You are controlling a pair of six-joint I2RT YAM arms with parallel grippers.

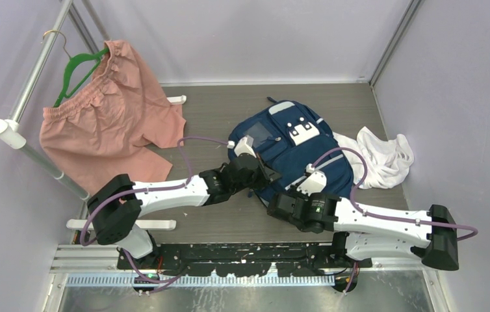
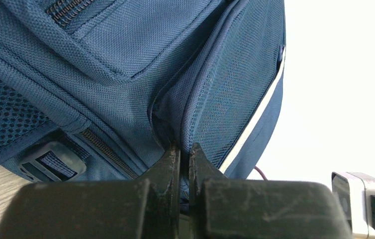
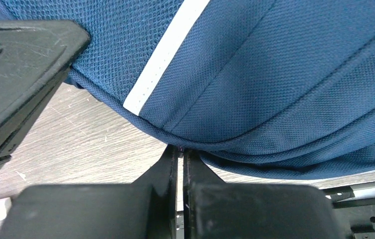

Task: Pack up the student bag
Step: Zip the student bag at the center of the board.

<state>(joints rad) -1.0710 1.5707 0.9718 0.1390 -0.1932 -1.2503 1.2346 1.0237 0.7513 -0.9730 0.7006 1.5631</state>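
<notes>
The student bag [image 1: 294,146], navy with white stripes and a white patch, lies front up on the table at centre. My left gripper [image 1: 268,174] is at its near left side. In the left wrist view the gripper [image 2: 184,149] is shut on a fold of the bag's blue fabric [image 2: 126,64]. My right gripper [image 1: 280,198] is at the bag's near edge. In the right wrist view the gripper [image 3: 181,151] is shut, its tips pinching the piped bottom edge of the bag [image 3: 275,74]. The bag's opening and lining are hidden.
A white cloth [image 1: 382,156] lies crumpled against the bag's right side. Pink shorts [image 1: 109,117] hang on a green hanger [image 1: 77,71] from a rail [image 1: 34,71] at the left. Walls enclose the table. The left gripper's black body [image 3: 16,74] is close to my right gripper.
</notes>
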